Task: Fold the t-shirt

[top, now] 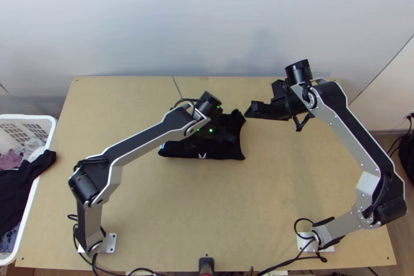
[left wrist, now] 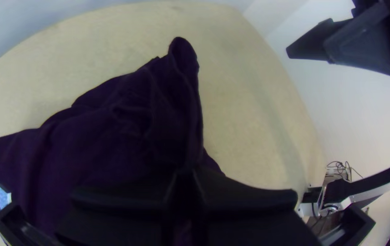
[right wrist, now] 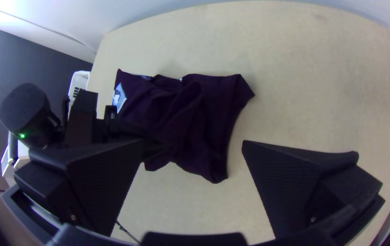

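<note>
My left gripper [left wrist: 184, 173] pinches the t-shirt [left wrist: 113, 127], likely light, limp; my right gripper [right wrist: 193, 142], spread wide, wants the nearest corner [top: 237, 115]!

- Two arms, my left [top: 139, 144] and my right [top: 352, 133].
- Two pincers, left [top: 225, 135] and right [top: 249, 112], one to each arm of mine.
- Four fingers [right wrist: 101, 182], a pair on each pincer.
- One shirt [top: 207, 150].
- One table [top: 207, 208].
- One basket [top: 44, 118].
- Several clothes [top: 18, 188] in that basket; I cannot tell exactly how many.
- Two base plates [top: 111, 243], one per arm.
- Several cables [top: 282, 264]; their exact number escapes me.
</note>
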`<move>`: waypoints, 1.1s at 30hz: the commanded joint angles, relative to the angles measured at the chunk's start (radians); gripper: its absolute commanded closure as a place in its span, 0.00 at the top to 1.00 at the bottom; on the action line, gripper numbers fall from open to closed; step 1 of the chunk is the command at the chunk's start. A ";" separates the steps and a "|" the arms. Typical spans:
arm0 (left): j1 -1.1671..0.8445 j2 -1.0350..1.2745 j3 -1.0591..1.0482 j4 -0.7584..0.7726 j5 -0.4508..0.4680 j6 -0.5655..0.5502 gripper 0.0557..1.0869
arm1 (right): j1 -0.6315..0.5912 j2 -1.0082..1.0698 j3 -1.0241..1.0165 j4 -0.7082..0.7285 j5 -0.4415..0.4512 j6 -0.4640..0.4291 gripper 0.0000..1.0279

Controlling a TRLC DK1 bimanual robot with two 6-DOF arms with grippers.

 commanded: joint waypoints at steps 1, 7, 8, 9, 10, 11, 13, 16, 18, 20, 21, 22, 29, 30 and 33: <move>-0.017 0.061 0.039 0.003 0.002 -0.003 0.57 | -0.001 -0.003 -0.005 0.007 0.001 0.000 0.96; 0.006 0.035 0.200 -0.105 0.005 -0.016 0.96 | -0.001 -0.026 -0.038 0.017 0.001 -0.003 0.96; 0.011 0.030 0.249 -0.147 0.005 -0.016 0.96 | 0.003 -0.027 -0.043 0.019 0.001 -0.003 0.96; 0.014 0.024 0.293 -0.185 0.003 -0.016 0.96 | 0.008 -0.027 -0.044 0.020 0.001 -0.004 0.96; 0.021 0.015 0.330 -0.216 0.005 -0.016 0.96 | 0.014 -0.029 -0.046 0.025 0.001 -0.004 0.96; 0.029 -0.002 0.353 -0.239 0.003 -0.016 0.96 | 0.025 -0.027 -0.044 0.031 0.001 -0.004 0.96; 0.049 -0.048 0.359 -0.268 0.005 -0.016 0.96 | 0.046 -0.023 -0.035 0.043 0.001 -0.004 0.96; 0.101 -0.100 0.355 -0.355 0.003 -0.011 0.96 | 0.089 -0.003 -0.009 0.063 0.001 -0.007 0.96; 0.149 -0.131 0.338 -0.425 0.003 -0.005 0.96 | 0.128 0.014 0.009 0.080 0.002 -0.013 0.96; 0.198 -0.177 0.290 -0.451 0.002 -0.003 0.96 | 0.178 0.034 0.019 0.117 0.028 -0.013 0.96; 0.222 -0.206 0.255 -0.449 0.002 -0.003 0.96 | 0.204 0.045 0.026 0.129 0.043 -0.016 0.96; 0.245 -0.232 0.223 -0.446 0.002 -0.006 0.96 | 0.230 0.057 0.034 0.140 0.053 -0.021 0.96; 0.385 -0.390 0.045 -0.432 -0.021 -0.029 0.96 | 0.392 0.171 0.074 0.209 0.108 -0.046 0.96; 0.406 -0.412 0.022 -0.431 -0.021 -0.029 0.96 | 0.410 0.189 0.075 0.226 0.113 -0.049 0.96; 0.459 -0.466 -0.037 -0.421 -0.023 -0.028 0.96 | 0.457 0.244 0.088 0.247 0.125 -0.056 0.96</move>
